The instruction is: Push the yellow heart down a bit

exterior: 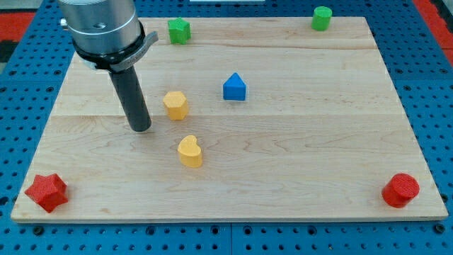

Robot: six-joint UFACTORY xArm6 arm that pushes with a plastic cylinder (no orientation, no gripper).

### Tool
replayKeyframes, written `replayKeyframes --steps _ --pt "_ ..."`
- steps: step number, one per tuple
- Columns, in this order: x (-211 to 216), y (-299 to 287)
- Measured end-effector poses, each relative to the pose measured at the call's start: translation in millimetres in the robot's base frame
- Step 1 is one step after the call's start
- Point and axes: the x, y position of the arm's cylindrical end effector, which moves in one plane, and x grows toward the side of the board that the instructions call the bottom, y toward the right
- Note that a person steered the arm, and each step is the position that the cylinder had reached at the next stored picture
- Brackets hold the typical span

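The yellow heart (190, 151) lies on the wooden board (297, 156), a little left of centre and below the middle. A yellow hexagonal block (175, 105) stands just above it. My tip (141, 128) rests on the board to the left of both, level between them, about a block's width from the yellow hexagon and up-left of the heart. It touches neither block.
A blue house-shaped block (234, 87) sits right of the yellow hexagon. A green block (179, 30) and a green cylinder (322, 18) stand at the top edge. A red star (47, 191) is at the bottom left corner, a red cylinder (400, 190) at the bottom right.
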Motion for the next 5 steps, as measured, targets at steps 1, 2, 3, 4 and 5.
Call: replayKeyframes --steps 1,2,3,4,5 --pt "0.0 12.2" --pt "0.0 27.5" --pt "0.0 37.1" --pt "2.3 42.1" --pt "4.2 48.9"
